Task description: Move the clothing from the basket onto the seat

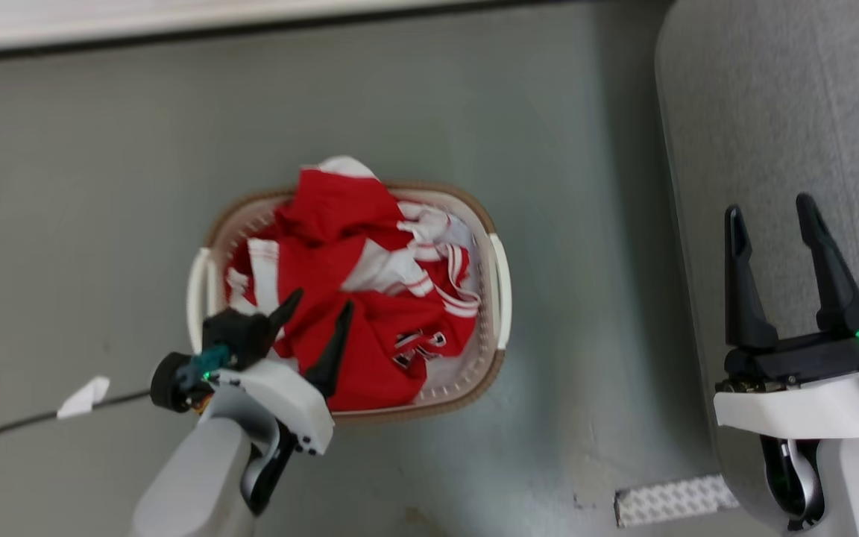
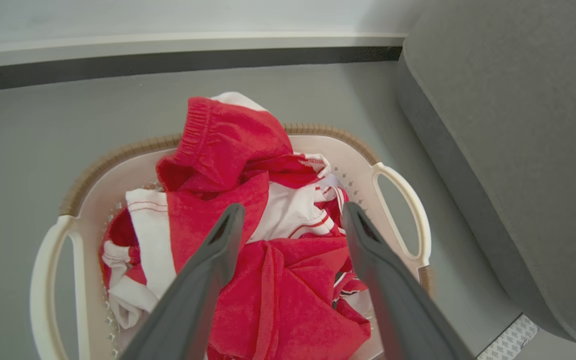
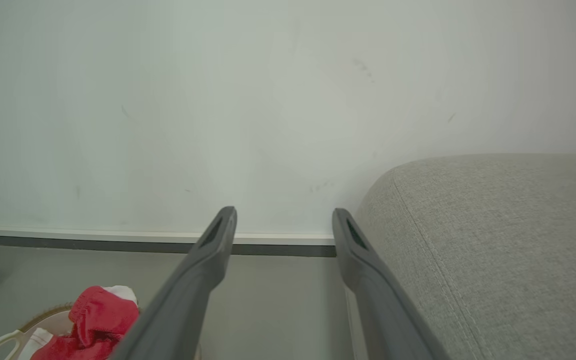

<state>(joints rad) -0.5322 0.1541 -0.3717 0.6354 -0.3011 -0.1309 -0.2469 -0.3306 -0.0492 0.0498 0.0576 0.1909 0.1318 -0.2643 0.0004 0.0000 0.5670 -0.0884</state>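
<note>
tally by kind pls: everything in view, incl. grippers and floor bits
Basket: 1
Clothing pile: 1 (garments tangled, can't count them singly)
Sofa: 1
Grippers: 2 (left gripper, right gripper, both open)
Cable: 1
White tag on cable: 1
Textured strip on floor: 1
Total: 8

Red sports garments with white striped trim and panels, crumpled in a loose heap, one showing black-and-white lettering at the near side. Piled in a white perforated laundry basket and rising above its brown rim at the far side, an elastic waistband highest. Upright on the grey floor, rounded-rectangular, a white handle at each side. To the right, near but apart, a large light-grey fabric sofa with rounded edges.
</note>
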